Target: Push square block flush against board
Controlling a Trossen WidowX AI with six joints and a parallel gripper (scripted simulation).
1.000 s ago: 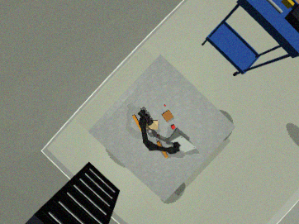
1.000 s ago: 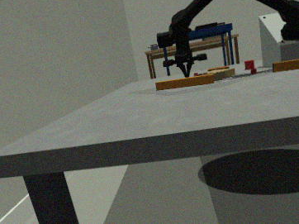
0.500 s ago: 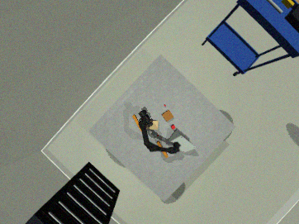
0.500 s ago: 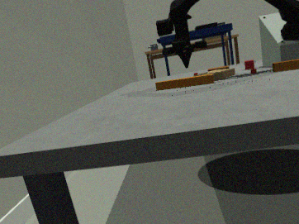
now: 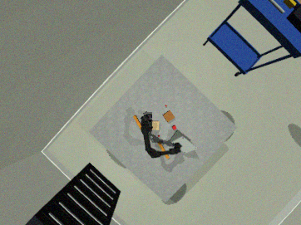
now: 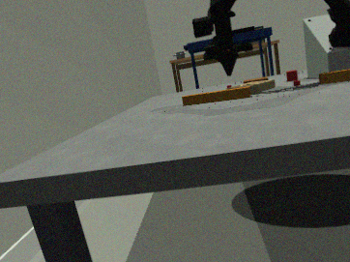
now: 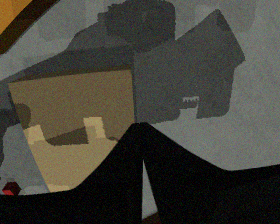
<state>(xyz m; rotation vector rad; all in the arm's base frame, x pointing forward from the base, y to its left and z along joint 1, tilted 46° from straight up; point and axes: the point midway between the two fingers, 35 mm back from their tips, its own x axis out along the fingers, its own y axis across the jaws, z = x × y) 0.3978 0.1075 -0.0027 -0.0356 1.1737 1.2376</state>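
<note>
On the grey tabletop [image 5: 125,142] [image 6: 145,136] [image 7: 255,120], 1 tan block [image 5: 155,125] [image 6: 263,86] [image 7: 75,105] lies.

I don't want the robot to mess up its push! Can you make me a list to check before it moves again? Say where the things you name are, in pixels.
1. End effector [image 5: 146,119] [image 6: 229,73] [image 7: 139,130] shut and holding nothing: ok.
2. Tan block [image 5: 155,125] [image 6: 263,85] [image 7: 75,105] lying flat: ok.
3. Whole block side touching the orange bar [image 5: 137,120] [image 6: 218,96] [image 7: 20,17]: not ok, there's a gap.
4. End effector low enough to push: not ok, its tip looks too high.
5. Other end of the block's path free: cannot tell.
</note>
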